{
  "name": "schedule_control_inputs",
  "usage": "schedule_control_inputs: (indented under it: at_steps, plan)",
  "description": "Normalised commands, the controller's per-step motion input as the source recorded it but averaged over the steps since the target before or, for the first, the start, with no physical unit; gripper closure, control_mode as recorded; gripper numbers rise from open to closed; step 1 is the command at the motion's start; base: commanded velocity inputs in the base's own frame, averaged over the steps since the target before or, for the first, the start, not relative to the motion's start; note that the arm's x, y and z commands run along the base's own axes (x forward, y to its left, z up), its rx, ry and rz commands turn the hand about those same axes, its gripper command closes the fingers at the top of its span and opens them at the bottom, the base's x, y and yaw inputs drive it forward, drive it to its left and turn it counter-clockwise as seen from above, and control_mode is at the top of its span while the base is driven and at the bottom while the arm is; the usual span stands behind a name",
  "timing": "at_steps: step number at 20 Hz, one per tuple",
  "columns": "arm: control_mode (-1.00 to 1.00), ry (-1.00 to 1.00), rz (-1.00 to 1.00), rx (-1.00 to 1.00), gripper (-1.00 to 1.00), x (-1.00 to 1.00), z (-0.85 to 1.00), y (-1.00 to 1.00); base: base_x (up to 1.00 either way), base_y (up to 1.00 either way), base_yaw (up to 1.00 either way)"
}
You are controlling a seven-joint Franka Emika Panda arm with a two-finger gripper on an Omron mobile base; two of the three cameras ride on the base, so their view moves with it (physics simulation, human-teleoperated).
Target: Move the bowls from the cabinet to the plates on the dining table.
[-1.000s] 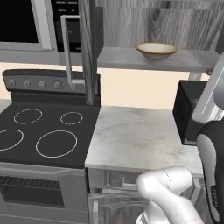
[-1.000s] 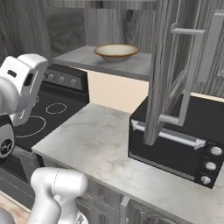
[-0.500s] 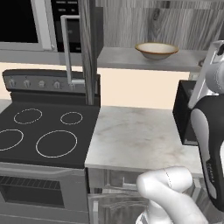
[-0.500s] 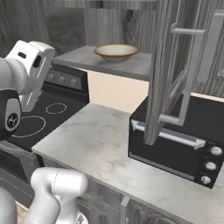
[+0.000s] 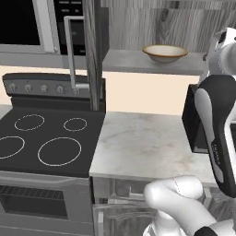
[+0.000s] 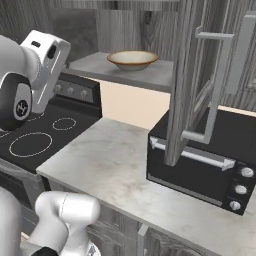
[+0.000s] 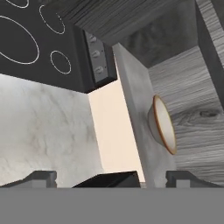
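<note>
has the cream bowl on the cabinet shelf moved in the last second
No. The bowl sits at the same spot on the shelf, right of the open door, as before; only the arm has swung.

Shallow cream-beige round bowl on the grey cabinet shelf at 12 o'clock, black ring-burner stove at 9 o'clock of the marbled stone counter, black boxy appliance on the counter at 3 o'clock.
</note>
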Motion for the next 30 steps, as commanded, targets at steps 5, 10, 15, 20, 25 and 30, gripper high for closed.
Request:
schedule_control_inputs:
  at_steps: [5,10,15,20,25,30]
  plan:
    - [-1.0,0.06,-0.01,-0.03,-1.0,0.29,0.1,-0.02,0.0,0.0,0.0]
    - [-1.0,0.0,0.0,-0.04,-1.0,0.34,0.0,-0.04,0.0,0.0,0.0]
    - [-1.0,-0.01,0.0,-0.04,-1.0,0.44,0.0,-0.09,0.0,0.0,0.0]
    - [-1.0,-0.02,0.0,-0.05,-1.0,0.46,0.0,-0.11,0.0,0.0,0.0]
    - [-1.0,-0.01,0.0,-0.04,-1.0,0.47,0.0,-0.08,0.0,0.0,0.0]
    - [-1.0,0.0,-0.01,-0.05,-1.0,0.49,-0.04,-0.07,0.0,0.0,0.0]
